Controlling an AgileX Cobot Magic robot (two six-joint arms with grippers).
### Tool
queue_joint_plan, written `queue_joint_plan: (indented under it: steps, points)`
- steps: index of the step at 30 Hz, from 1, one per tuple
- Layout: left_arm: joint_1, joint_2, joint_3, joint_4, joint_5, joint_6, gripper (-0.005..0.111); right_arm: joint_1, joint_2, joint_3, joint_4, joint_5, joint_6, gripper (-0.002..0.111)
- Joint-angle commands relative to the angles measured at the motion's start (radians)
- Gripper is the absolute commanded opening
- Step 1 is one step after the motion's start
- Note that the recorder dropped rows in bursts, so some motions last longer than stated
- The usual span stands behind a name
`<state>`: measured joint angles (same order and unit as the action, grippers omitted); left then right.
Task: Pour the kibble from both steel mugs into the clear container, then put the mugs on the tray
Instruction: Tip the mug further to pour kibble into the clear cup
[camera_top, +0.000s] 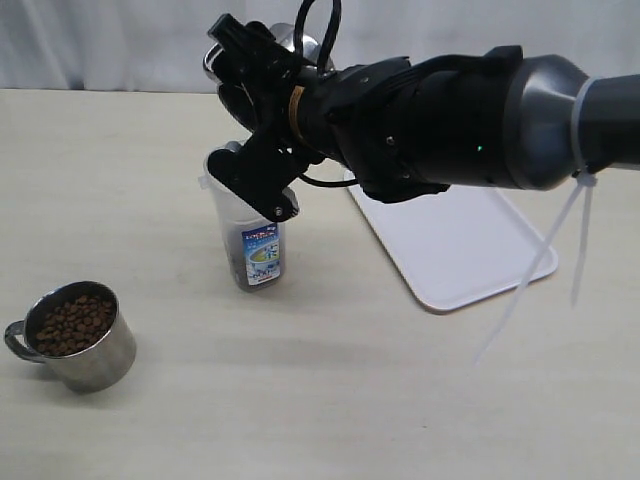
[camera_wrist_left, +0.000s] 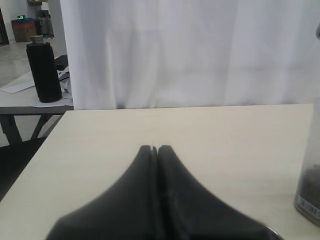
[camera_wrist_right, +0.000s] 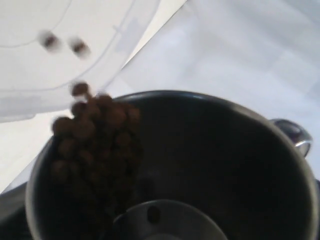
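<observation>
Right jaws: spread wide, clamped around tilted steel mug (camera_wrist_right: 225, 150) | kibble (camera_wrist_right: 95, 125) thereby tipped into clear container (camera_top: 255, 250) | left jaws: pressed together, nothing held

Shiny polished steel for the mug (camera_top: 98, 362); translucent smooth plastic for the container (camera_top: 240, 235); smooth white plastic for the tray (camera_top: 470, 250); matt pale counter (camera_top: 350, 400); dull brown kibble (camera_top: 70, 322).

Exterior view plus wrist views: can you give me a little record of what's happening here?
Right gripper: holds tilted mug above clear container
Kibble: spilling over the mug's lip toward the container's mouth
Left gripper: shut, empty
Other mug: upright on table, full of kibble
Tray: right of container, no mug seen on it
</observation>
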<state>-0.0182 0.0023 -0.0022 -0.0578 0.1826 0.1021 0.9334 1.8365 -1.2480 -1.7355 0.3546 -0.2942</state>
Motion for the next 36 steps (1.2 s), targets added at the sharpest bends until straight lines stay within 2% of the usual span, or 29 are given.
queue_joint_plan:
  steps: [1, 36]
  points:
    - [-0.001, -0.002, 0.002, 0.005, -0.009, -0.002, 0.0, 0.021, -0.006, -0.007, -0.009, 0.024, -0.008, 0.005]
    - [-0.001, -0.002, 0.002, 0.005, -0.009, -0.002, 0.0, 0.069, -0.006, -0.007, -0.009, 0.06, -0.322, 0.005]
